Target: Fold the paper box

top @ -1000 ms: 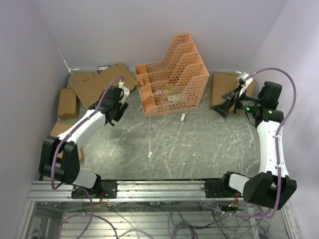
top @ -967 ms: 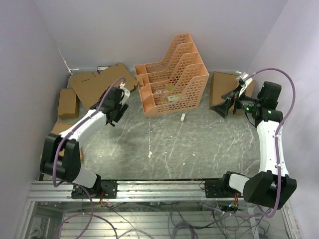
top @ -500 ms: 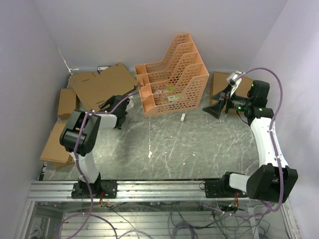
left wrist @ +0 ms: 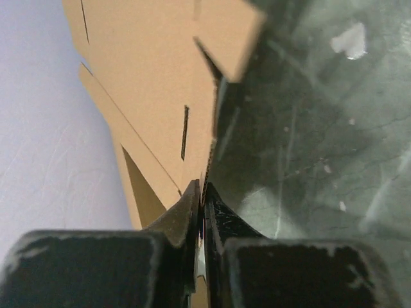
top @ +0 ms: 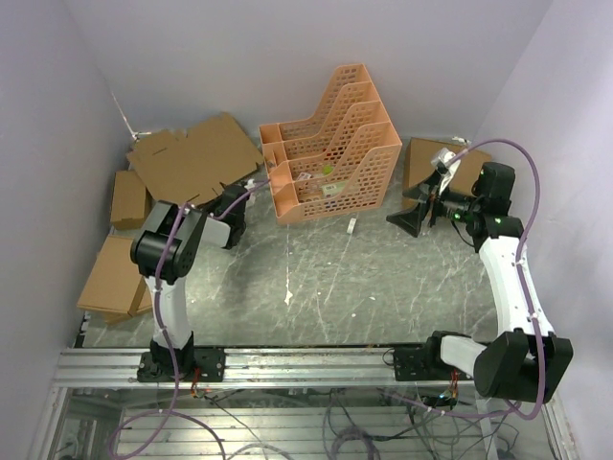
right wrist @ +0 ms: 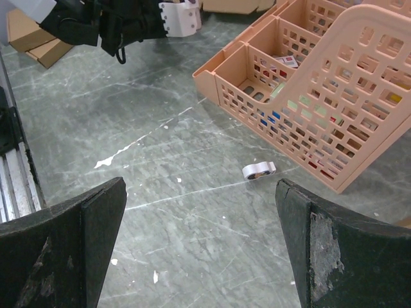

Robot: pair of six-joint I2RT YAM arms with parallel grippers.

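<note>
Nearest in, the grey marbled worktop [top: 326, 287] is scuffed with white marks. Out at nine o'clock a stack of flat brown boxes [top: 110, 278] lies by the left wall, with a smaller box [top: 129, 198] just beyond it.

The left arm is folded back tight on itself, and the left claw [left wrist: 203, 192] reaches out toward ten o'clock. Its fingers are pressed together, pinching the near edge of the paper box [top: 192, 158] between them. The box is a flat die-cut sheet with slits and flaps showing. It is tipped up off the worktop on the claw's side and casts a dark shadow underneath. It fans out toward the far-left corner at eleven o'clock.

Over at two o'clock, the right claw [top: 414, 206] hangs above the worktop spread wide, gripping nothing. A small white scrap [right wrist: 259, 170] lies on the surface out in front of it.

Beyond that scrap, at twelve o'clock, the orange lattice file rack [top: 330, 144] stands upright, with bits of paper in its compartments. Another brown box [top: 431, 158] sits at one o'clock, just behind the right claw.
</note>
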